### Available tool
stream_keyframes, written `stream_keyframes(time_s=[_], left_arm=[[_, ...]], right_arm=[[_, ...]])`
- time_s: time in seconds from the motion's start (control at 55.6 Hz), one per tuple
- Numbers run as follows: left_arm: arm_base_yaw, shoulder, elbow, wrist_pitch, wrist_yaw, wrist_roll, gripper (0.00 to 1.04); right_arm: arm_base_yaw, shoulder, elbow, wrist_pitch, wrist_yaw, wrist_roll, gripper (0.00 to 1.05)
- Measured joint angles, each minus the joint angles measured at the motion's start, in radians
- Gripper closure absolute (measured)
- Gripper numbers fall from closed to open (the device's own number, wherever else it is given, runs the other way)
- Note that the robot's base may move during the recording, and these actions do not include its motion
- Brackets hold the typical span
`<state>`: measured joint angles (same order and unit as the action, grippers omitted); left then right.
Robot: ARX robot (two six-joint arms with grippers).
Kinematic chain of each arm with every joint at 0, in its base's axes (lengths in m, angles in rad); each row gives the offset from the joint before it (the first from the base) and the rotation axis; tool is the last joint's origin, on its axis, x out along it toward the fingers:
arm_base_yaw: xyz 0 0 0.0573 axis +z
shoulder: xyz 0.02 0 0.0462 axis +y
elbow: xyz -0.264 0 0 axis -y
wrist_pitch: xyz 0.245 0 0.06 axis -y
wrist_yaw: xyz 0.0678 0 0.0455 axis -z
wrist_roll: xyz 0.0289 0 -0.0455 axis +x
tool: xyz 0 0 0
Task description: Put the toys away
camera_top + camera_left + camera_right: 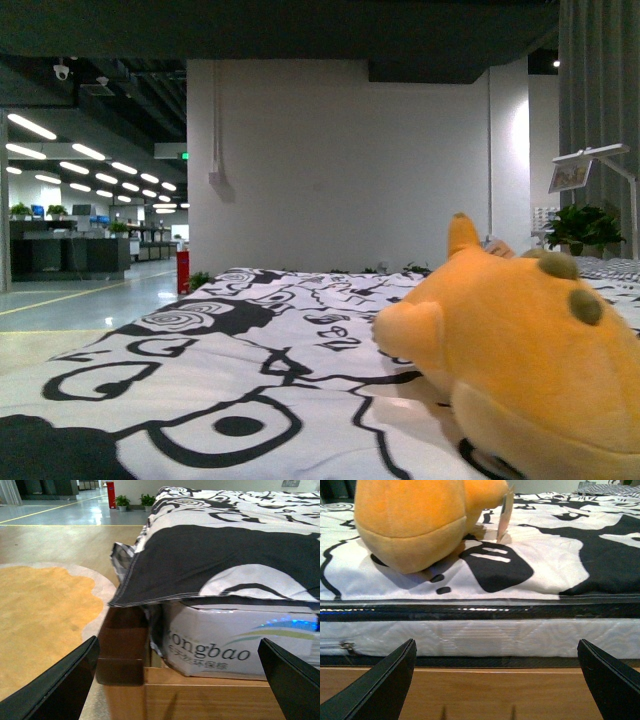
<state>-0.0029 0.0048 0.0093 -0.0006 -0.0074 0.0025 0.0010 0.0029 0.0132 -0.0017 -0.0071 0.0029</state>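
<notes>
An orange-yellow plush toy [520,350] lies on the bed's black-and-white patterned cover [250,340], at the right of the front view. In the right wrist view the same toy [415,520] rests near the mattress edge, with a paper tag [504,517] hanging from it. My right gripper [497,680] is open, low in front of the bed's side, below the toy and apart from it. My left gripper [182,677] is open at the bed's corner, facing the plastic-wrapped mattress [235,640]. Neither arm shows in the front view.
A wooden bed frame [200,695] runs under the mattress, with a dark brown corner post [122,645]. An orange rug [40,615] lies on the floor beside the bed. A white wall [340,170], potted plant [585,228] and lamp [590,165] stand beyond.
</notes>
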Motion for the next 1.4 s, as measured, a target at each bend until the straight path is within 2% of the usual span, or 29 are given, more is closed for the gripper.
stream_keyframes(time_s=[0.809, 0.845, 0.881, 0.935, 0.988, 1.402], left_arm=[[0.0, 0.0, 0.0, 0.0, 0.003, 0.0, 0.06], [0.0, 0.0, 0.0, 0.0, 0.003, 0.0, 0.06], [0.0, 0.0, 0.0, 0.0, 0.003, 0.0, 0.06], [0.0, 0.0, 0.0, 0.0, 0.003, 0.0, 0.06], [0.0, 0.0, 0.0, 0.0, 0.004, 0.0, 0.06], [0.0, 0.0, 0.0, 0.0, 0.003, 0.0, 0.06]], right_arm=[[0.0, 0.0, 0.0, 0.0, 0.003, 0.0, 0.06], [0.009, 0.002, 0.0, 0.003, 0.036, 0.002, 0.06], [0.048, 0.008, 0.0, 0.021, 0.16, 0.01, 0.06], [0.085, 0.011, 0.0, 0.026, 0.284, 0.014, 0.06], [0.097, 0.013, 0.0, 0.027, 0.335, 0.018, 0.06], [0.086, 0.069, 0.003, 0.025, 0.338, 0.058, 0.06]])
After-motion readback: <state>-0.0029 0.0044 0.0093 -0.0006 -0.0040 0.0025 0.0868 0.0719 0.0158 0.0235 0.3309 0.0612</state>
